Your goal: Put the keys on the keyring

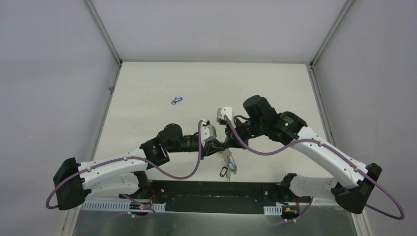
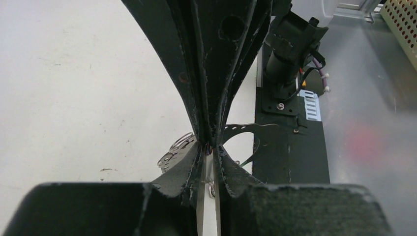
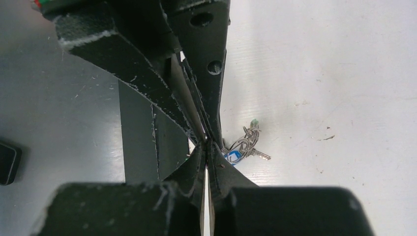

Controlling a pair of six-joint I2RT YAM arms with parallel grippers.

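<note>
My two grippers meet tip to tip well above the table's near middle. The left gripper (image 1: 220, 147) (image 2: 209, 147) is shut, with a sliver of silver ring showing in the thin gap behind its tips. Opposite it, the right gripper (image 1: 227, 142) (image 3: 206, 143) is shut tight. The keyring (image 2: 246, 127) arcs as thin metal out of the pinch point, with small rings (image 2: 177, 145) on the other side. Below hang the keys (image 3: 244, 143) (image 1: 228, 166), with blue and green tags. Another blue key (image 1: 177, 100) lies alone, far left.
A black base plate (image 1: 211, 189) (image 2: 290, 147) runs along the near edge just in front of the hanging bunch. White enclosure walls (image 1: 59, 73) stand at the left, right and back of the table (image 1: 275, 88).
</note>
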